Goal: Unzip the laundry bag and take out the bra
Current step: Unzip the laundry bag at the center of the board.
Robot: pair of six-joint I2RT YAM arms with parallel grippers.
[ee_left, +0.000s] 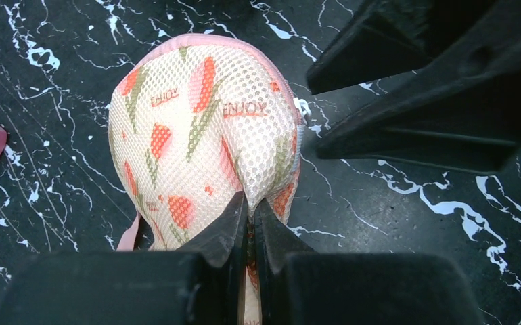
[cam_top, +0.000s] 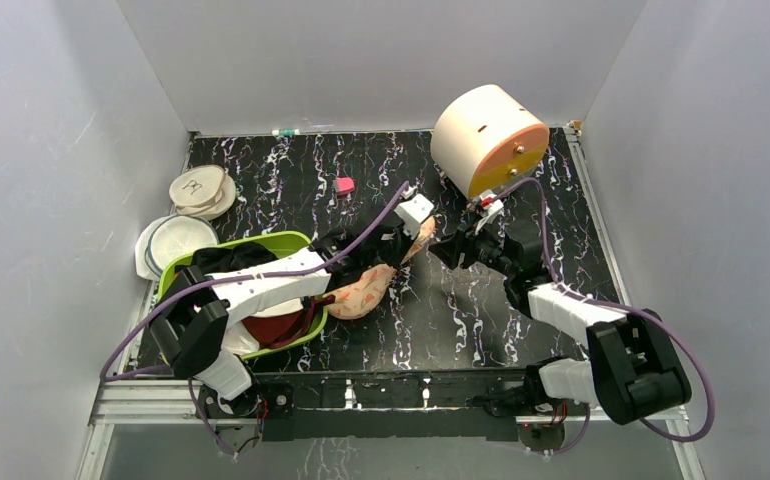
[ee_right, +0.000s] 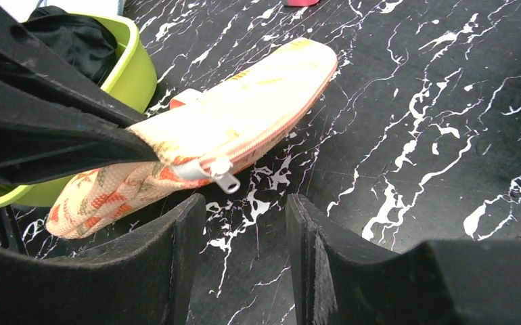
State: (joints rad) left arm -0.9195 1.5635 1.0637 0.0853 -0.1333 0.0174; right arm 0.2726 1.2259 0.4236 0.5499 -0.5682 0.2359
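Observation:
The laundry bag (cam_top: 369, 288) is a peach pouch with red and green prints, held up zipped above the dark marble table beside the green basin. It fills the left wrist view (ee_left: 204, 128) and crosses the right wrist view (ee_right: 244, 122). My left gripper (ee_left: 251, 211) is shut on a pinch of the bag's mesh fabric and also shows from above (cam_top: 408, 243). My right gripper (ee_right: 244, 203) is open and empty, just short of the white zipper pull (ee_right: 224, 179) that hangs from the pink zipper edge. From above, the right gripper (cam_top: 441, 250) faces the bag's far end. The bra is hidden.
A lime-green basin (cam_top: 291, 243) holds a black garment (cam_top: 231, 258) and a dark red garment (cam_top: 276, 328). White lids (cam_top: 201, 190) lie at the left. A cream and orange drum (cam_top: 488, 138) stands at the back right. A small pink block (cam_top: 343, 185) lies behind the bag.

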